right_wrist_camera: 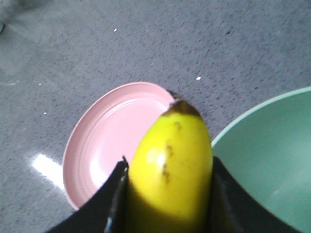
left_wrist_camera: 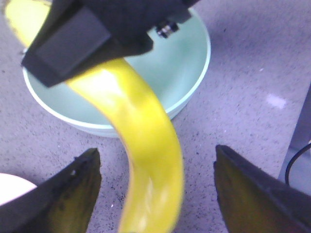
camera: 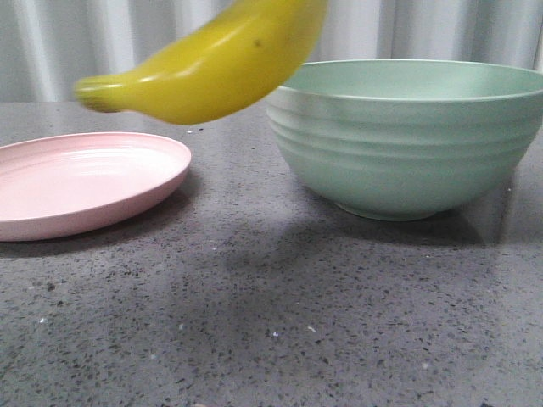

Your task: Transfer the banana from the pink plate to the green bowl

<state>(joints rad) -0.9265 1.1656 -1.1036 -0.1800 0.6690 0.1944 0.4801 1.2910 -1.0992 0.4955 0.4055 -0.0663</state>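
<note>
Low tabletop front view, two close downward wrist views, all sharing green bowl (camera: 407, 140).

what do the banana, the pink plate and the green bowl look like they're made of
Banana: probably plastic; glossy, brown-spotted bright yellow skin with sharp highlights.
Pink plate: likely matte plastic or melamine; soft sheen, low moulded rim.
Green bowl: probably the same; dull finish, moulded horizontal ridges.

Banana (camera: 212, 72): smooth, glossy yellow skin, plastic-looking, highlights seen along the curve; dark rough-looking tip in the right wrist view. Pink plate (camera: 85, 182): matt, smooth, faint sheen on the inner surface. Green bowl (camera: 407, 144): matt plastic look, horizontal ridges moulded on the outside, smooth inside. Table (camera: 271, 322): dark grey speckled stone-like top, slightly reflective.
</note>
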